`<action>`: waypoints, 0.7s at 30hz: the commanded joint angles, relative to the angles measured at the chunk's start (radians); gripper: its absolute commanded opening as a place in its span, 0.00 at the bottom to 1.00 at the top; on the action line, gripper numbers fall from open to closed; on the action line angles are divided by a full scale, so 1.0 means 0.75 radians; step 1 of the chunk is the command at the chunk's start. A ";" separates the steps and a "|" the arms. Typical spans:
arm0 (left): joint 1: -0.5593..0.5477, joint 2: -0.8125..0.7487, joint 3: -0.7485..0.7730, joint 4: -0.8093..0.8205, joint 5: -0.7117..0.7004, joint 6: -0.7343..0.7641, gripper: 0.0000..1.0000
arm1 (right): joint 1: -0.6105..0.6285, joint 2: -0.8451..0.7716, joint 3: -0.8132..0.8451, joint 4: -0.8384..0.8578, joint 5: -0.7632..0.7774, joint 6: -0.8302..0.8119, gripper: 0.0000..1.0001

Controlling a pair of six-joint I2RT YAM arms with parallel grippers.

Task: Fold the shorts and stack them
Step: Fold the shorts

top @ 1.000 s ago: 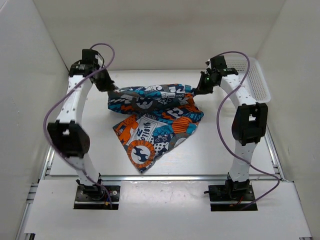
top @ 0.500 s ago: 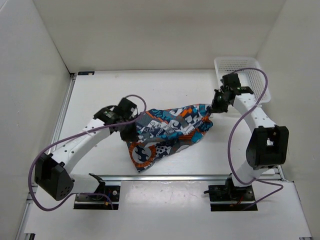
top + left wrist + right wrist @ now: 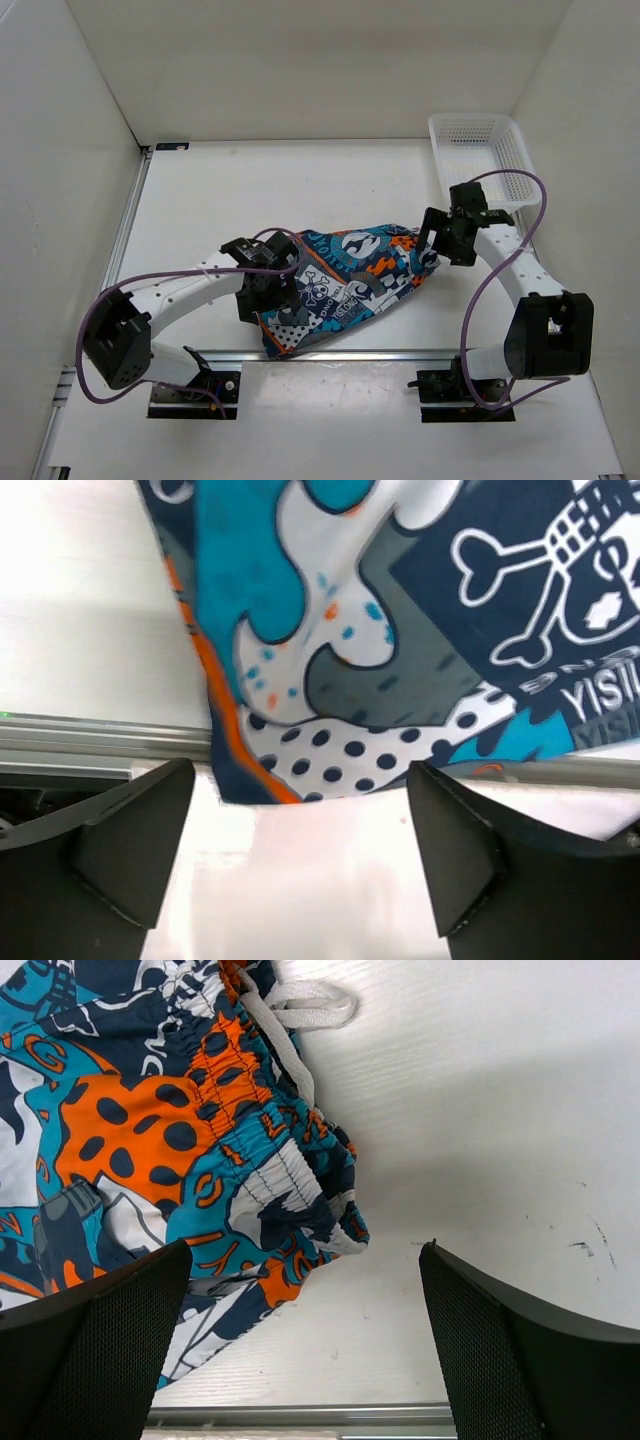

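The shorts [image 3: 350, 280] lie spread on the table, running from the near edge up toward the right. Their print is teal, blue, orange and white. My left gripper [image 3: 266, 298] hovers over their lower left hem, open. In the left wrist view the shorts [image 3: 400, 630] fill the top, and a corner of their hem shows between the left gripper's fingertips. My right gripper [image 3: 434, 240] is at the waistband end, also open. In the right wrist view the gathered waistband of the shorts [image 3: 180, 1130] and a white drawstring [image 3: 300, 1010] lie ahead of the right gripper [image 3: 305, 1355], which holds nothing.
A white mesh basket [image 3: 485, 160] stands at the back right corner, just behind the right arm. A metal rail [image 3: 350, 352] runs along the table's near edge, close to the shorts' lower hem. White walls enclose the table on three sides.
Both grippers have opened and let go of the shorts. The shorts have come down toward the near edge and now lie spread out. Both arms have swung nearer and lower.
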 commanded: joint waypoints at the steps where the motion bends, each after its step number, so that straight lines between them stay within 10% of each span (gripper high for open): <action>1: 0.015 -0.011 0.045 -0.034 -0.111 -0.047 1.00 | -0.001 -0.003 0.005 0.061 0.008 0.010 0.99; 15: 0.529 0.131 -0.150 0.387 0.068 0.159 0.95 | -0.001 0.230 0.020 0.186 -0.159 0.016 0.99; 21: 0.541 0.357 -0.037 0.434 0.089 0.186 0.75 | -0.001 0.353 -0.037 0.243 -0.241 0.128 0.58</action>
